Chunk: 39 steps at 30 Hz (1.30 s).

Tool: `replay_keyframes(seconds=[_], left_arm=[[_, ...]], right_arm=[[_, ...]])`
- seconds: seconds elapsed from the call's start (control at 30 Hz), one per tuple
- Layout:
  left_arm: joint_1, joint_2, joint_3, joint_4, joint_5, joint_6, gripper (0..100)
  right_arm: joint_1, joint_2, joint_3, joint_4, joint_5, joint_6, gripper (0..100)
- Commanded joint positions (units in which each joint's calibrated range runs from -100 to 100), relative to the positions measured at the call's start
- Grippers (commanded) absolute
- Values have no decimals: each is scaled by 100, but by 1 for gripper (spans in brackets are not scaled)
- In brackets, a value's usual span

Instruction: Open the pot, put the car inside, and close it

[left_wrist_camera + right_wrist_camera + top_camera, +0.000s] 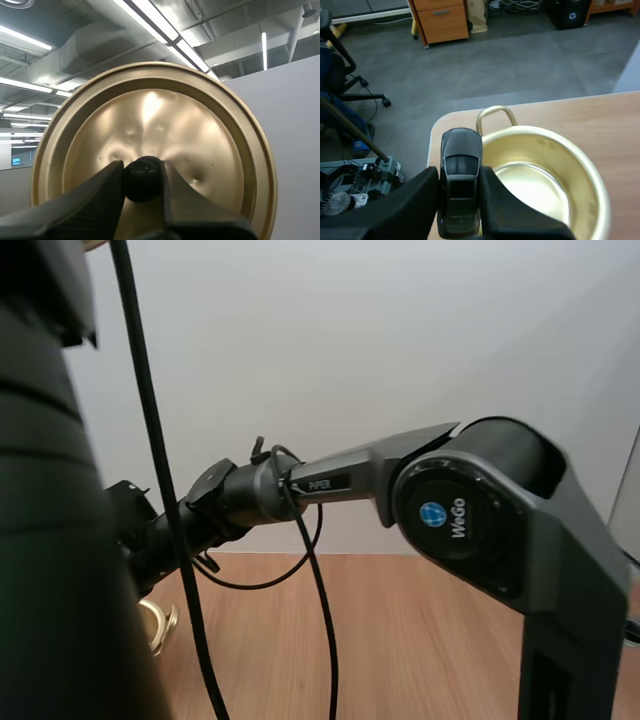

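- Now my left gripper (143,186) pinches the lid's (150,110) black knob (143,175), holding it aloft.
- My right gripper (460,202) pinches the car (460,175), whose long axis runs along my fingers. The open pot (582,175) on the surface (605,112) lies just beside and below it.

— Any writing to read?
— "WeGo", white beside a blue round mark, stands on the right arm's round joint cap (445,512).
— Anything more?
— "PiPER", small, on the forearm plate (320,483) of that arm.
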Motion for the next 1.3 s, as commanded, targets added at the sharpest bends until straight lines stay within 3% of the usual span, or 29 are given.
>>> replay_keyframes(seconds=[0.0, 0.53, 1.2, 1.27], left_arm=[[3, -4, -10, 130, 44, 4, 0], [3, -4, -10, 386, 288, 4, 0], [3, -4, -10, 420, 599, 13, 0], [3, -4, -10, 420, 599, 13, 0]], right_arm=[[25, 369, -322, -156, -72, 5, 0], [25, 1867, -1171, -1024, -1184, 5, 0], [25, 2134, -1171, -1363, -1504, -7, 0], [25, 2134, -1171, -1363, -1525, -7, 18]])
